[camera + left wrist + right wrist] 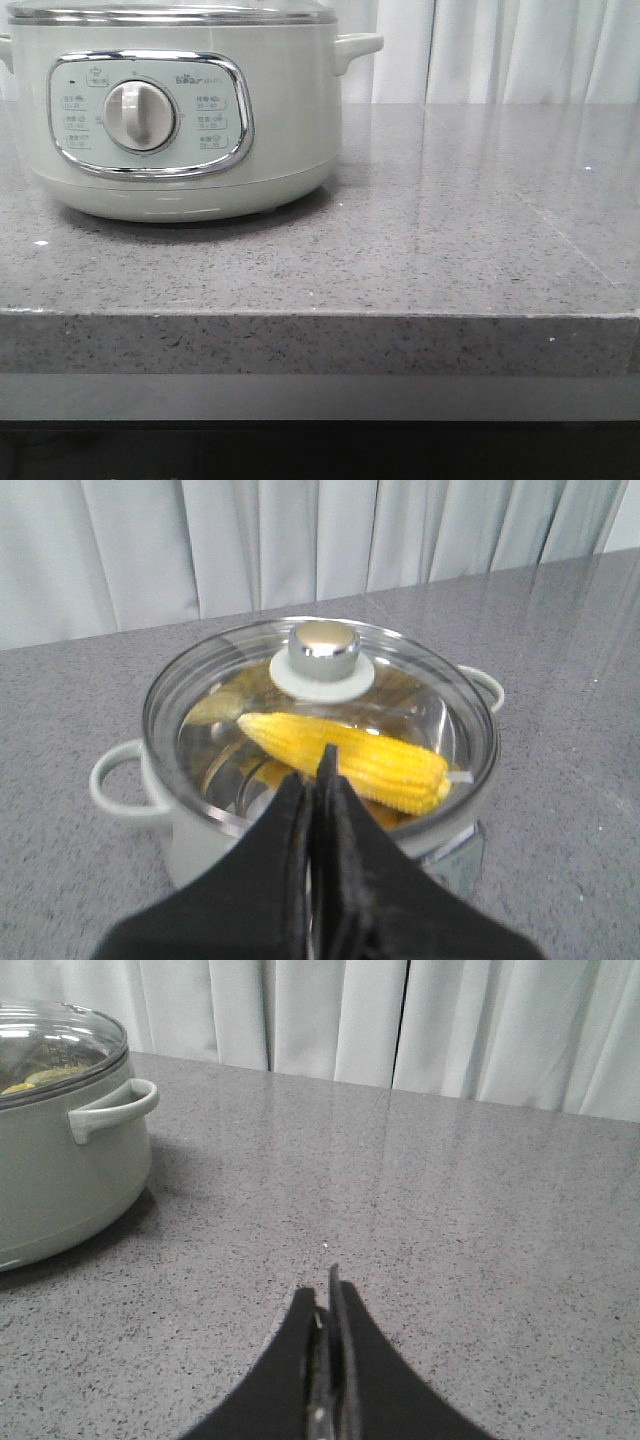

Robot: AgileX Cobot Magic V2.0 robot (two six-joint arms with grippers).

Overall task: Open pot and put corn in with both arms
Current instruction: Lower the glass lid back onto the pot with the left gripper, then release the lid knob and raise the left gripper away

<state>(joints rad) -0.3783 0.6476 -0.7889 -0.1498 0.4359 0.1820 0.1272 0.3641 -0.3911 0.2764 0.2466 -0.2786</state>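
Left gripper (318, 780), black fingers pressed together and holding nothing, hangs over the near rim of the pot (190, 830). The corn (350, 760) lies inside, seen through the glass lid (200, 695) with its chrome knob (323, 648). Right gripper (326, 1295), likewise closed and empty, hovers above the grey speckled counter (450, 1210), well apart from the pot. White curtains (500, 1020) behind.

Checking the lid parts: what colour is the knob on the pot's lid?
Shiny chrome knob on a white base, clearest in the left wrist view.
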